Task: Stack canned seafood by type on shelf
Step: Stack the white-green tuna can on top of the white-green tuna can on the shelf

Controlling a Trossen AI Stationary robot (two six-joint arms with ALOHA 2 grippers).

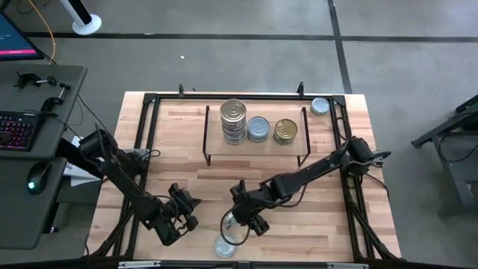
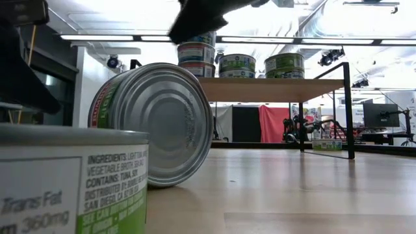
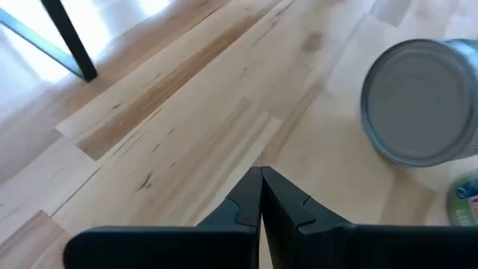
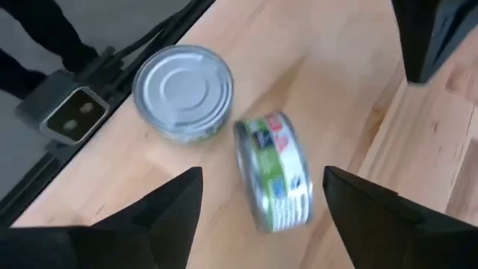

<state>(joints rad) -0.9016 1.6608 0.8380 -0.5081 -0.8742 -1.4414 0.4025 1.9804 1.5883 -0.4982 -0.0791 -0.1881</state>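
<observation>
We note the right tool (image 1: 240,222) low over the near part of the table (image 1: 328,217), its fingers (image 4: 153,213) standing wide apart with nothing gripped. Between them, seen from the right wrist camera, a green-labelled can (image 4: 275,181) lies tipped on its side on the wood, clear of both fingers. In the low view the same can (image 2: 156,123) rests on its rim edge with its silver end facing the camera.

Just beyond the right tool, toward the table's near edge, a second can (image 4: 183,90) sits upright with its silver lid up; in the overhead view it (image 1: 225,246) is just beside the tool. We see its label close up in the low view (image 2: 71,179).

The left tool (image 1: 181,217) waits beside the right tool, on its left, near the table surface, fingers (image 3: 243,205) pressed together and holding nothing.

The shelf (image 1: 258,146) stands well ahead of both tools, toward the far side of the table. On it we count a tall stack of cans (image 1: 233,122), then a pale blue-silver can (image 1: 258,128) beside it, then a gold can (image 1: 285,131). One more silver can (image 1: 320,106) sits on the table past the shelf's far right corner.
</observation>
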